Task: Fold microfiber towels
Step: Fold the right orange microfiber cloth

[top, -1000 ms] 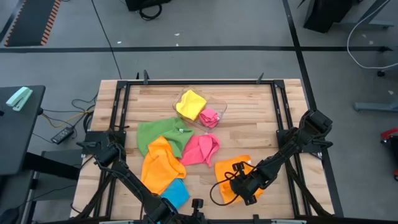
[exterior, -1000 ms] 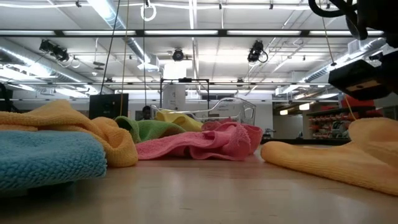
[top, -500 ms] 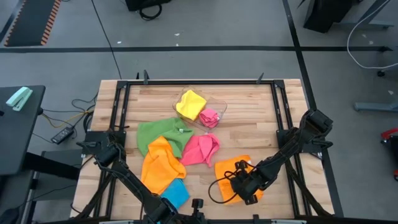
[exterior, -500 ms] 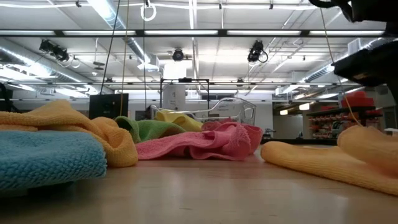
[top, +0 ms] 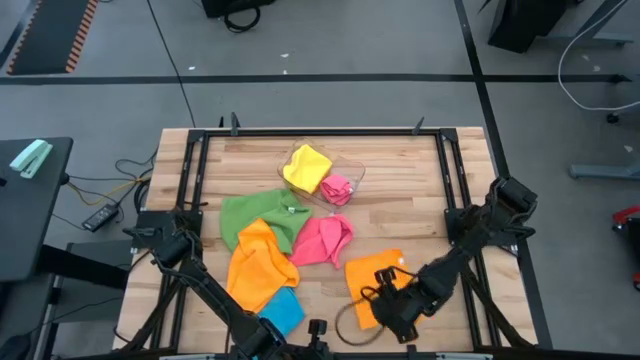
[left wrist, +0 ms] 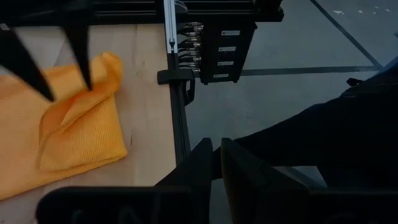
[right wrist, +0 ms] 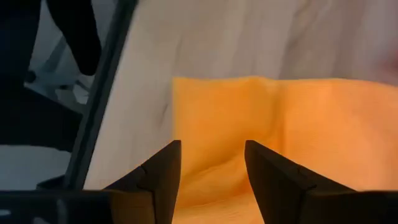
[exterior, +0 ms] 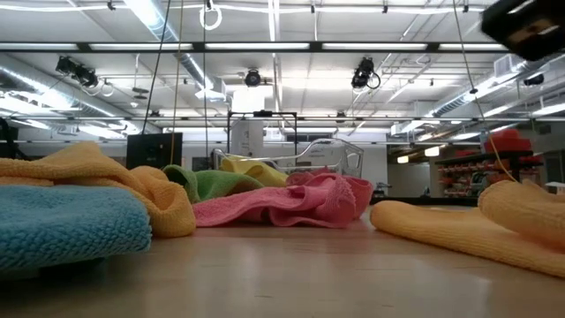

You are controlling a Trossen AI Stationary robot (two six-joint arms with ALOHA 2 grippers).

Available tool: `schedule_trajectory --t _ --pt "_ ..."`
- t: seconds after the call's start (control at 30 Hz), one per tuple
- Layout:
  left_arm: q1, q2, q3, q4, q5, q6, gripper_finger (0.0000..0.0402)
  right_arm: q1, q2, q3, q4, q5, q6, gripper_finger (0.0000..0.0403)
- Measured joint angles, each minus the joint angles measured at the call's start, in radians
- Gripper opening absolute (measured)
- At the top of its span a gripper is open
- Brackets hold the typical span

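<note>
An orange towel [top: 372,278] lies folded on the table near its front right, one edge doubled over [left wrist: 93,93]. My right gripper [right wrist: 208,165] hangs open just above it, touching nothing; it shows in the high view [top: 392,308] and at the low view's top right [exterior: 530,25]. My left gripper [left wrist: 217,163] waits shut at the table's near edge, holding nothing. Loose towels lie on the table: pink [top: 325,240], green [top: 255,215], light orange [top: 258,265] and blue [top: 283,310]. A yellow towel [top: 307,165] and a small pink one [top: 338,187] sit in a clear tray.
The clear tray [top: 352,168] stands at the far middle of the table. A black metal frame [top: 455,200] runs round the wooden top. Bare wood shows at the far right [top: 410,190] and between the pink and orange towels.
My right gripper has opened and let go of the orange towel, then risen and drawn a little toward the table's near edge. The towel's raised fold has sunk and now lies on the cloth below.
</note>
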Motion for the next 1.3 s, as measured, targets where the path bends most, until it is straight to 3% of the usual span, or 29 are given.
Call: schedule_trajectory --t 0.23,0.47,0.8,1.07,1.3 --pt "0.0 0.0 0.0 0.0 0.0 0.0 0.0044 0.184 0.0 -0.08 0.047 0.204 0.091 0.0177" --pt "0.004 0.0 0.0 0.0 0.0 0.0 0.0037 0.345 0.028 -0.066 0.062 0.372 0.174 0.0174" --pt "0.004 0.0 0.0 0.001 0.0 0.0 0.004 0.39 0.221 0.051 0.023 0.333 0.19 0.017" --pt "0.004 0.0 0.0 0.001 0.0 0.0 0.0037 0.359 0.222 0.062 -0.153 0.277 0.305 0.0149" --pt "0.004 0.0 0.0 0.001 0.0 0.0 0.0042 0.296 0.22 0.062 -0.286 0.293 0.367 0.0128"
